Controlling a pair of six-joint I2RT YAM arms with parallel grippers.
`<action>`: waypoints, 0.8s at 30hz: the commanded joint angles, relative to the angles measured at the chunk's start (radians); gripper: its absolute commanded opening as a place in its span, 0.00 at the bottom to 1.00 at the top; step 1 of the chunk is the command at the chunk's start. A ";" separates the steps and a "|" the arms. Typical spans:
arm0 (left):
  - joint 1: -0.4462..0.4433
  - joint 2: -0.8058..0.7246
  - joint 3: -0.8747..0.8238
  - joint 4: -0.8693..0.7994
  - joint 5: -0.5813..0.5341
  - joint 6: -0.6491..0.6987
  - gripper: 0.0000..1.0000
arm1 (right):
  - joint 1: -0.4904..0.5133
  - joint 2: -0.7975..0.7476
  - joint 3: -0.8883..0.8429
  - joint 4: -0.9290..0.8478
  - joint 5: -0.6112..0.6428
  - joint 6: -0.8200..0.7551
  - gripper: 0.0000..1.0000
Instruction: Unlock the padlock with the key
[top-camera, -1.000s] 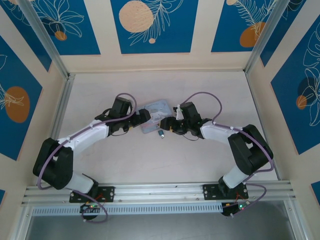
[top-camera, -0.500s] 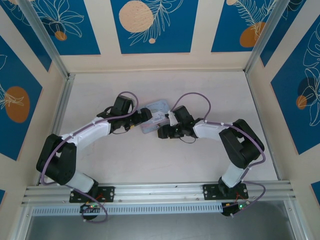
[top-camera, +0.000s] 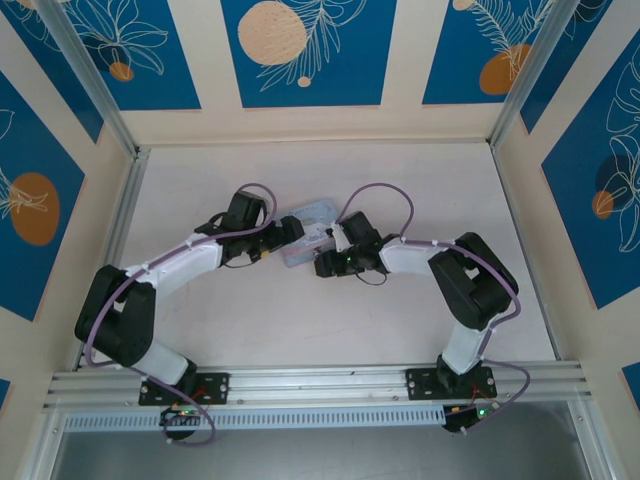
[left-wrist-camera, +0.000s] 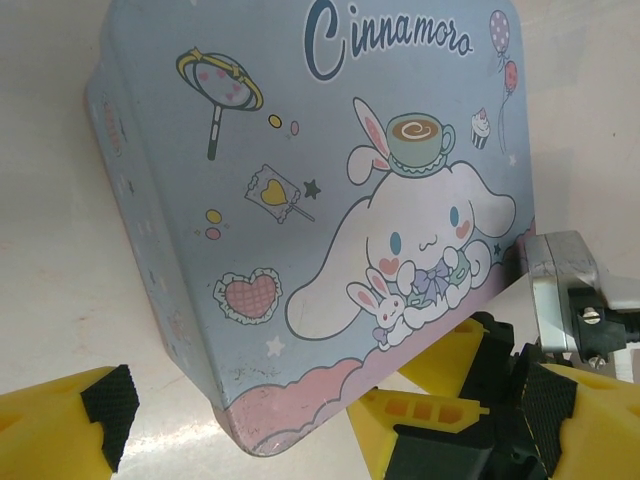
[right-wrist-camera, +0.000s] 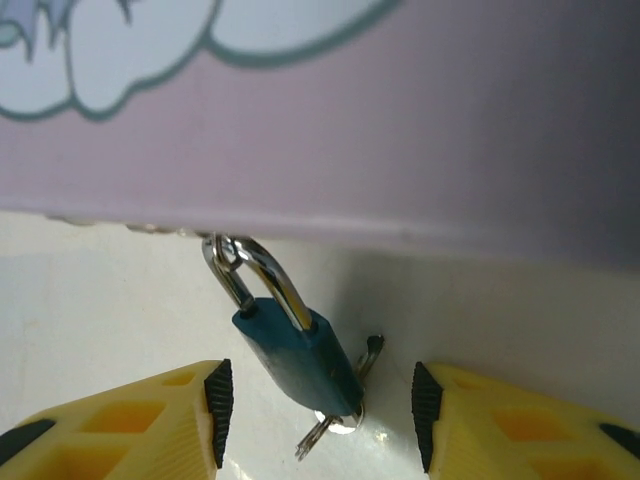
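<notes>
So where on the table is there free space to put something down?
The table is bare between the Cinnamoroll tin and the back wall, and again in front of the tin, up to the near rail. The middle is crowded: left gripper and right gripper meet at the tin, with the padlock hooked to its edge.

White table (top-camera: 300, 330); cream walls (top-camera: 400, 122), blue floral panels (top-camera: 350, 70); aluminium rails (top-camera: 320, 380).

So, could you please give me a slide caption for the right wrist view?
Closing right gripper flanking the teal padlock hooked to the edge of the tin, key at its base.
</notes>
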 joint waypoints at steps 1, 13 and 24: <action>0.014 0.012 0.009 0.017 0.025 -0.018 0.99 | 0.007 0.025 0.031 -0.017 0.013 -0.026 0.50; 0.026 0.020 0.005 0.018 0.004 -0.023 0.99 | 0.005 0.003 0.010 -0.040 0.008 -0.029 0.12; 0.027 0.047 0.056 -0.132 -0.175 0.080 0.99 | -0.013 -0.028 -0.015 -0.037 -0.042 0.037 0.00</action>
